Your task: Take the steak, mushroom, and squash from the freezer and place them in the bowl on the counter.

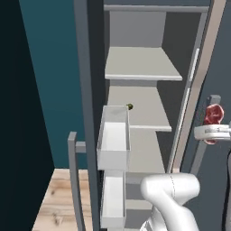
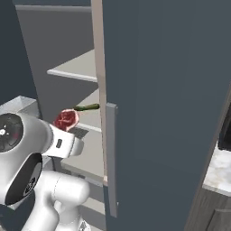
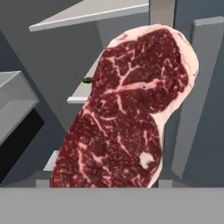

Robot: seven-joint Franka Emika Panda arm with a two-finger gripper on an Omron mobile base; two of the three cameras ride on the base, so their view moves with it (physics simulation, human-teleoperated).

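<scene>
The steak [image 3: 127,113], red with whitish marbling, stands upright close in front of the hand camera and covers the fingertips. My gripper [image 1: 212,125] is shut on it and holds it in the air at the right of the open freezer [image 1: 140,63], outside the shelves. From the right base view the steak [image 2: 66,119] sits above the white hand. The dark green squash [image 2: 86,107] lies on a middle shelf; its end shows as the squash [image 1: 129,107] behind a door bin. The mushroom and the bowl are out of view. A corner of the counter [image 2: 220,173] shows at lower right.
The freezer's open door carries two white bins [image 1: 113,137] and a grey bar handle [image 1: 72,180] at the left. A closed dark grey door [image 2: 167,103] with a vertical handle [image 2: 111,158] stands right next to the hand. Wooden floor [image 1: 56,198] lies below.
</scene>
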